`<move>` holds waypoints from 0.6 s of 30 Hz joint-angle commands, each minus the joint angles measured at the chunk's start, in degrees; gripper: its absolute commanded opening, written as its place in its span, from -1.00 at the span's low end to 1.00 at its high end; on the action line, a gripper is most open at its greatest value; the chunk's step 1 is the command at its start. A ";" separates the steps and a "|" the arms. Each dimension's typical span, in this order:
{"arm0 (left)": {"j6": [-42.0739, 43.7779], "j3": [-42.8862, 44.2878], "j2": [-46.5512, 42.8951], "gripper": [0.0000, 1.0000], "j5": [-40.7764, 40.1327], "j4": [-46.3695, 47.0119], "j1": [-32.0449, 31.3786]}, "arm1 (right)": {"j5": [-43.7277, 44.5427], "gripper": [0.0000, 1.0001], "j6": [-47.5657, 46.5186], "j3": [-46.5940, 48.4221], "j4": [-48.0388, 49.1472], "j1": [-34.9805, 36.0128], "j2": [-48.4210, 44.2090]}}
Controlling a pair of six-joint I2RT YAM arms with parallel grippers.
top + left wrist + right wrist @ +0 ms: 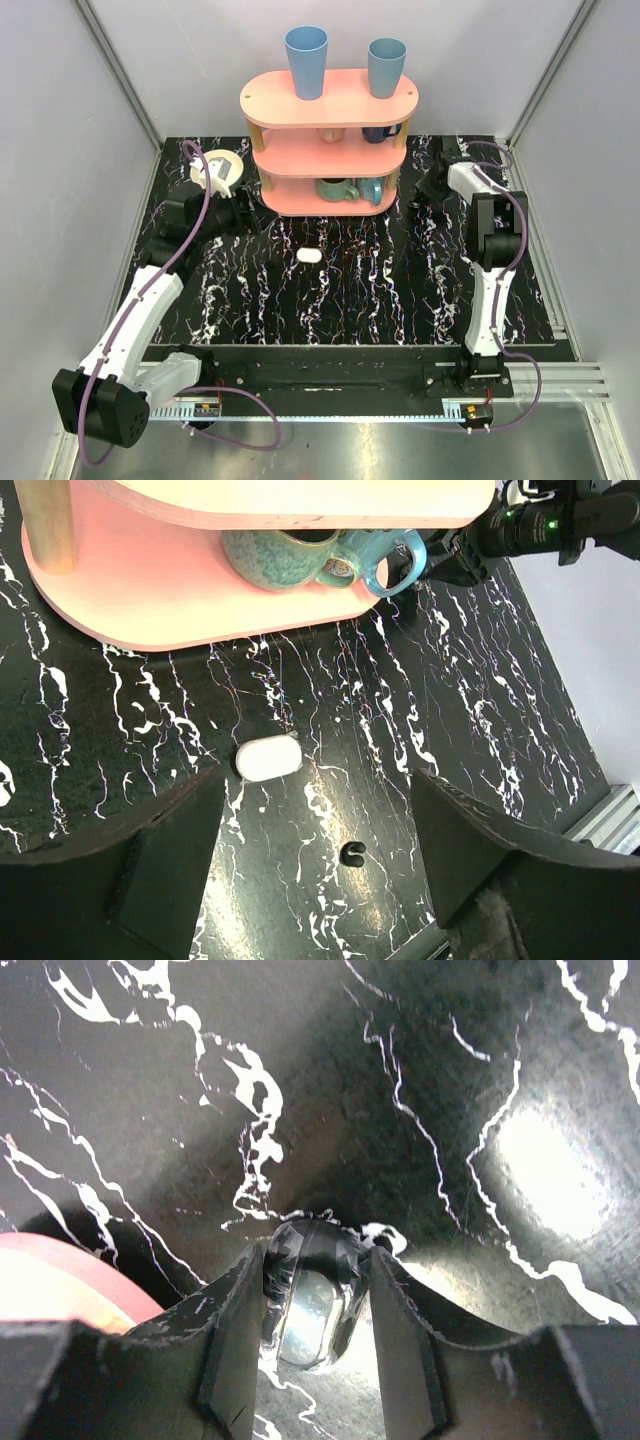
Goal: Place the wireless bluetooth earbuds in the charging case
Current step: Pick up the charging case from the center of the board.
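Observation:
A white pill-shaped object lies on the black marble table in front of the shelf. In the left wrist view the white object is just beyond my left finger. A tiny black C-shaped earbud lies on the table between the spread jaws of my open left gripper, touching neither finger. The left gripper hovers left of the white object. At the shelf's right end, low on the table, my right gripper has both fingers pressed on the small dark glossy charging case; the right gripper holds nothing else.
A pink three-tier shelf stands at the back centre, with two blue cups on top and mugs on its lower tiers. A cream bowl sits at the back left. White walls close in three sides.

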 commanded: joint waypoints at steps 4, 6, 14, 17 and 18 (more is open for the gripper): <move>-1.91 -2.21 -0.14 0.85 2.21 5.28 0.19 | -8.42 -0.55 3.47 -17.34 7.88 0.18 -9.79; -2.52 -2.83 0.03 0.95 3.44 7.39 0.19 | -11.32 -0.77 4.61 -23.73 11.41 0.44 -15.32; -5.78 -4.85 1.88 0.98 6.61 13.54 0.10 | -17.56 -0.82 10.32 -39.59 21.70 1.23 -34.47; -5.69 -5.11 2.84 0.98 6.35 14.51 -0.08 | -18.18 -0.86 13.49 -43.28 23.55 3.34 -41.15; -5.69 -5.11 3.37 0.98 6.70 14.69 -0.08 | -18.09 -0.87 14.71 -44.25 23.81 4.22 -42.57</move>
